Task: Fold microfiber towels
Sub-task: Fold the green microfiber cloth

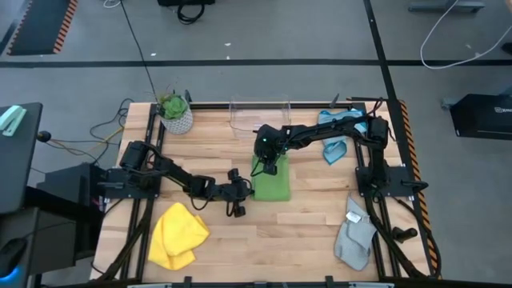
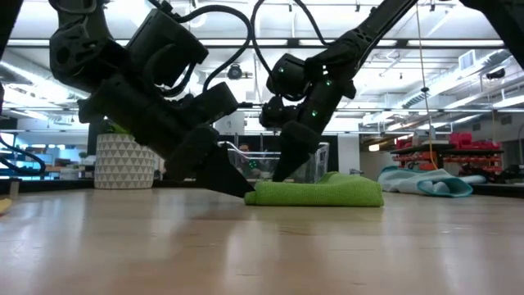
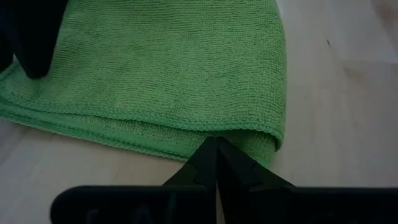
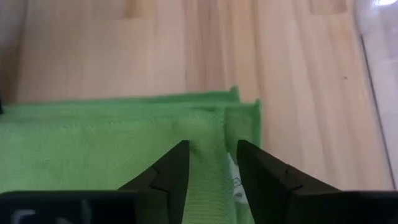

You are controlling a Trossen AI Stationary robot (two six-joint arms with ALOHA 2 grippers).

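Left gripper [image 3: 216, 146] closed at folded green towel [image 3: 161, 68]

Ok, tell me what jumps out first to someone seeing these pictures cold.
The folded green towel at the table's middle, with both arms on it: the left gripper shut at its edge, the right gripper open above its top. Then the loose towels around it: yellow at front left, grey at front right, light blue at back right.

Overhead view looks straight down, low view level across the desk [image 1: 320, 216], both wrist views close on the green towel [image 1: 272, 186].
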